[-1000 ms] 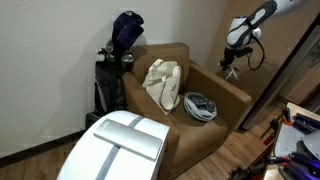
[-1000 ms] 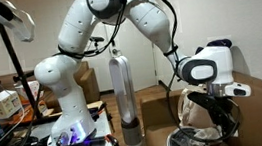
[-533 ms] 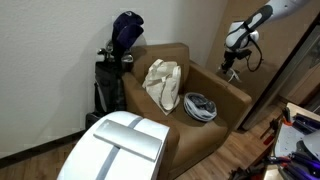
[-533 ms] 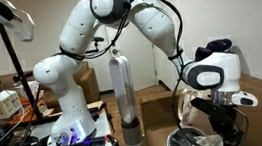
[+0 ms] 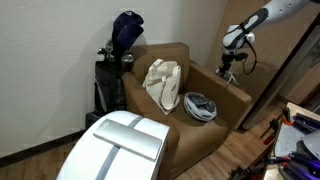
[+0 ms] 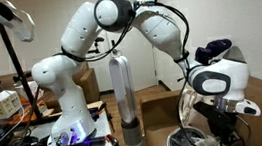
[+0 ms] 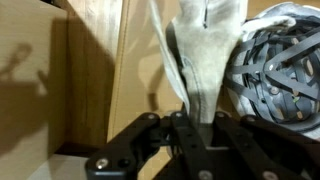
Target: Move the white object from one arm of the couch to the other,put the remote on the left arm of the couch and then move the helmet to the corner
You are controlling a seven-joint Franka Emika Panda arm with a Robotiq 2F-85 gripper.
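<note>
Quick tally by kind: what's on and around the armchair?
Tan-brown upholstered armchair: 1
Cream cloth bag with handles: 1
White bicycle helmet with dark ribs: 1
Dark blue golf-bag hood: 1
Glossy white curved shell: 1
Total: 5

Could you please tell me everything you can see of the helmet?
The helmet is rounded, its white shell, plastic by the look, crossed by dark grey ribs. It lies on the seat of the couch, towards the front, close to one arm and beside the cream bag. The wrist view shows dark grey ribs with light gaps; the bag's cloth seems to touch its edge.
</note>
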